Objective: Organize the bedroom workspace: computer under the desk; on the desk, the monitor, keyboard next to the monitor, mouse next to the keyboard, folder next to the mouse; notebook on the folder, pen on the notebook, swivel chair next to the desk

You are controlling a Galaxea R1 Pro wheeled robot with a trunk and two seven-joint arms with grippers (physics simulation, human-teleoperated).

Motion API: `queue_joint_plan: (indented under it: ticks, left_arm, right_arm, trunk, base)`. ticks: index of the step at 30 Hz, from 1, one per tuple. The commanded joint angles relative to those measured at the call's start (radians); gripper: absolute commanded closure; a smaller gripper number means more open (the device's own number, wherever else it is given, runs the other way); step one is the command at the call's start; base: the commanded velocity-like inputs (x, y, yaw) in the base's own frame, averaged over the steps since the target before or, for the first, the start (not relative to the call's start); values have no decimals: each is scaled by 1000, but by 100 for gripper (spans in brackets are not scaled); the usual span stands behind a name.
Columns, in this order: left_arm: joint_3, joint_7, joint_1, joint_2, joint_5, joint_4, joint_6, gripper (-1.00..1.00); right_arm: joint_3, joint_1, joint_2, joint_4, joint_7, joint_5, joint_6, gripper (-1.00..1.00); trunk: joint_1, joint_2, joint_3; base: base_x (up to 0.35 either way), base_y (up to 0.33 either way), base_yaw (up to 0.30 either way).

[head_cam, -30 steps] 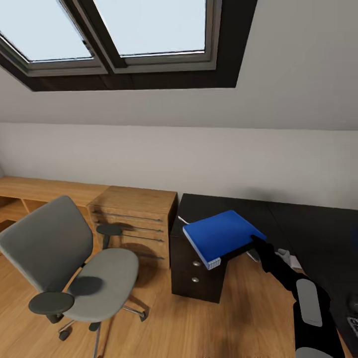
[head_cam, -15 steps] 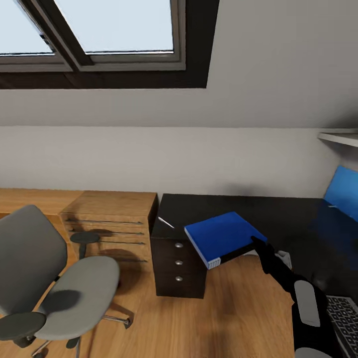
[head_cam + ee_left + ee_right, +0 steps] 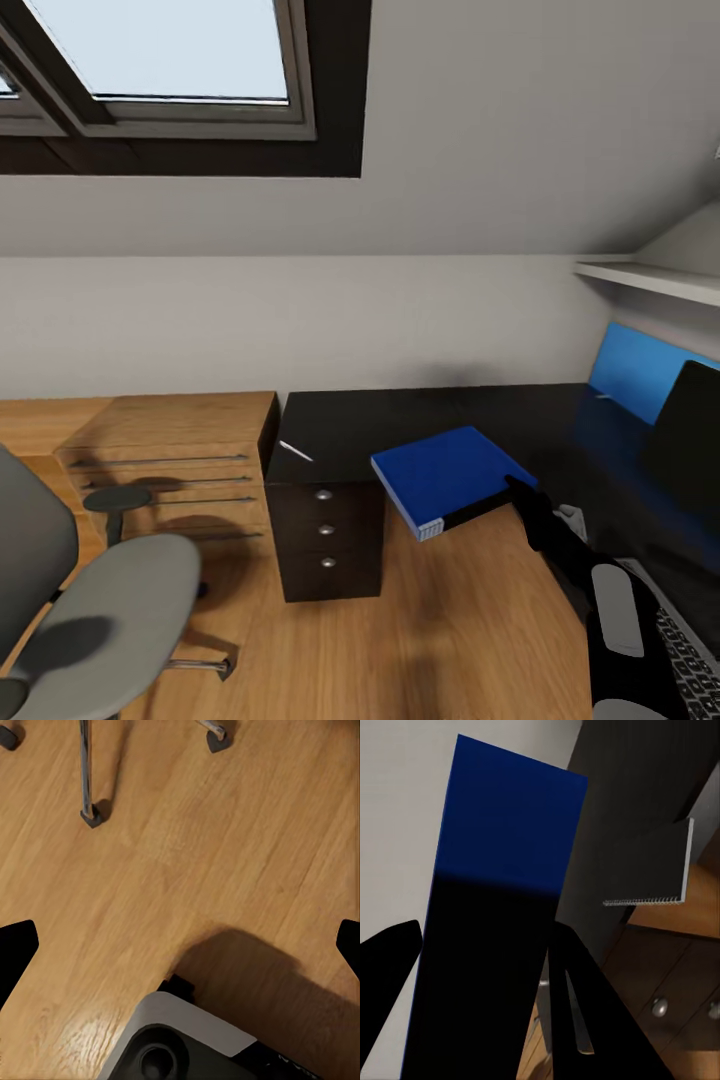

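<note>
We see the swivel chair point(image 3: 95, 610) cut off at the picture's left edge. The monitor point(image 3: 685, 430) and keyboard point(image 3: 690, 650) run off the right edge.

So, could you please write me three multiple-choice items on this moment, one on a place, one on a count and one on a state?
1. Where is the folder?
A. on the swivel chair seat
B. held in the air over the desk's edge
C. lying on the floor

2. How many round knobs show on the black drawer unit?
A. one
B. three
C. five

3. How is the right gripper?
A. shut on the folder
B. open and empty
C. resting on the keyboard

Key: 1 B, the folder hangs above the desk edge, off the swivel chair. 2 B, three knobs sit one above another. 3 A, the right wrist view shows its fingers either side of the folder.
</note>
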Motion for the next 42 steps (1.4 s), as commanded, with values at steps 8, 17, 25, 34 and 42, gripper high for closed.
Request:
queue_joint_plan:
  ticks: [8,17,25,34,42]
  left_arm:
    - [1,1,0,-1,9,3,-1,-100]
    - [0,1,0,-1,9,5,-1,-100]
    - [-20,1,0,-1,9,5,-1,-100]
    - [-36,1,0,-1,10,6,-2,-100]
    - [-37,1,0,-1,9,5,-2,-100]
  right_arm:
    - [-2,-2,0,-5,6,-2,8,100]
    - [2,-2,16,-10,9,-6,-117,100]
    - [7,-2,48,-6,-7,-21,-405,100]
    - [32,-2,68,3,-116,-29,-692,100]
    - [134,-2,73,53,-195,-30,-916,100]
  trunk:
    - [0,-1,-2]
    - [0,-1,-2]
    - [0,-1,-2]
    - [0,-1,-2]
    - [0,-1,-2]
  base:
    - [0,0,-25]
    - [0,0,0]
    - [0,0,0]
    - [0,0,0]
    - [0,0,0]
